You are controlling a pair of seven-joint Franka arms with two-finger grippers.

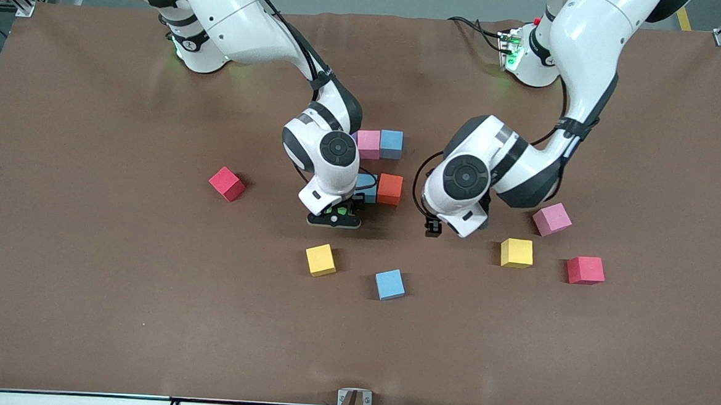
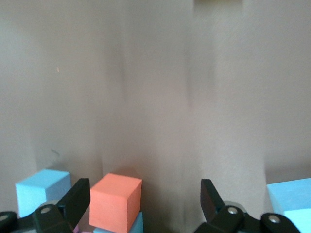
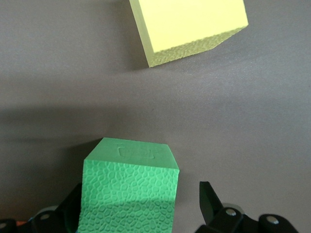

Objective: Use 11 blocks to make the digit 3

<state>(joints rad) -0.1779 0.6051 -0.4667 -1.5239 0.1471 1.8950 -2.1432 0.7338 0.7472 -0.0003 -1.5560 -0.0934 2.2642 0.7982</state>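
Right claw [image 1: 335, 216] open, low at mid-surface, its fingers [image 3: 209, 199] astride the green block [image 3: 129, 191], gap visible on one side; left claw [image 2: 146, 204] open above the surface beside the orange block [image 1: 390, 188]; remaining blocks lie scattered across the middle of the surface.

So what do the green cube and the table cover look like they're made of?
Green cube: probably matte foam. Its side shows a pebbled, cell-like texture with no shine, and its edges look soft. Table cover: seemingly a brown matte sheet, perhaps fabric or vinyl, dull with faint ripples along the edge nearest the robot bases.
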